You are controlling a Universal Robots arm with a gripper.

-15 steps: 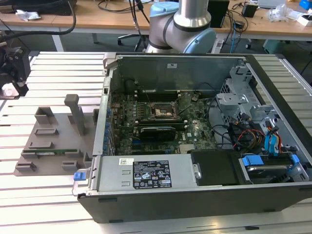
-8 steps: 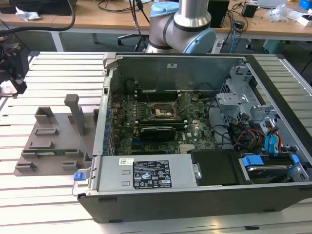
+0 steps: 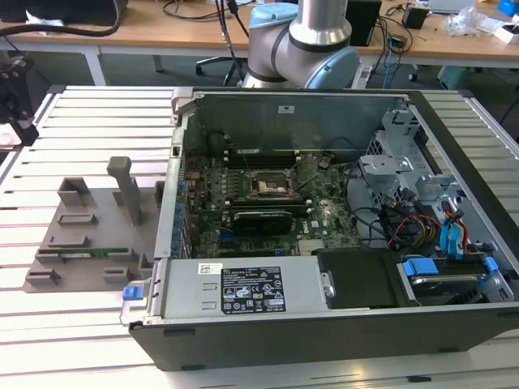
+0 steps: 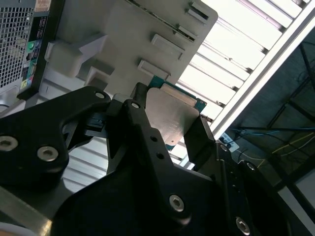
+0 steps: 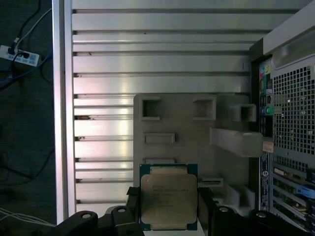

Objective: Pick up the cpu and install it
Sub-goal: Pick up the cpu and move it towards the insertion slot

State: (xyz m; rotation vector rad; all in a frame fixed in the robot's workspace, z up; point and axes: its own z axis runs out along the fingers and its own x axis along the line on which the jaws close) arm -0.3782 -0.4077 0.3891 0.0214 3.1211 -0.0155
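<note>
The tool's (image 5: 169, 195) black fingers (image 5: 132, 197) sit closest in both wrist views, clamped on two opposite edges of the cpu (image 5: 169, 206), whose silver-grey lid faces the first wrist camera. The chip hangs over the grey fixture plate (image 5: 187, 125) on the slatted desk (image 5: 147, 64) and looks clear of it. It is well away from the rear panel of the open computer case (image 3: 324, 267) and well apart from the motherboard socket (image 3: 270, 188) inside. A memory stick (image 3: 81, 253) lies in the plate. The hold is thin edge contact, so a jolt could twist or drop the chip, and a tilted chip would probably meet the socket crooked and harm its contacts. A low carry risks clipping the plate's upright post (image 3: 122, 185) or the case wall. Whether the socket's frame stands open is too small to tell.
</note>
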